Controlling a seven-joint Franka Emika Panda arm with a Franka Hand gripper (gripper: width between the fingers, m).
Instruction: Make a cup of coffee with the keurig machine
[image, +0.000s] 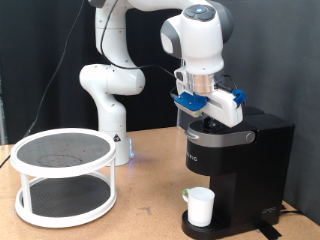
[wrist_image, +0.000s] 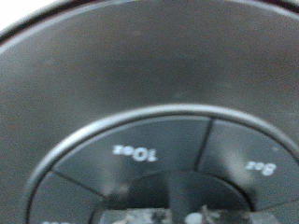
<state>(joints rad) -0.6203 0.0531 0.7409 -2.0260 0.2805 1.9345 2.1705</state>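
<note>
In the exterior view, the end effector (image: 203, 113) presses down on top of the keurig machine (image: 238, 160); its gripper is closed and empty. The cup (image: 200, 207) sits on the machine's drip tray on the desk (image: 140, 215). In the wrist view, the machine's button panel (wrist_image: 149, 163) fills the frame, showing "10oz" and "8oz".
</note>
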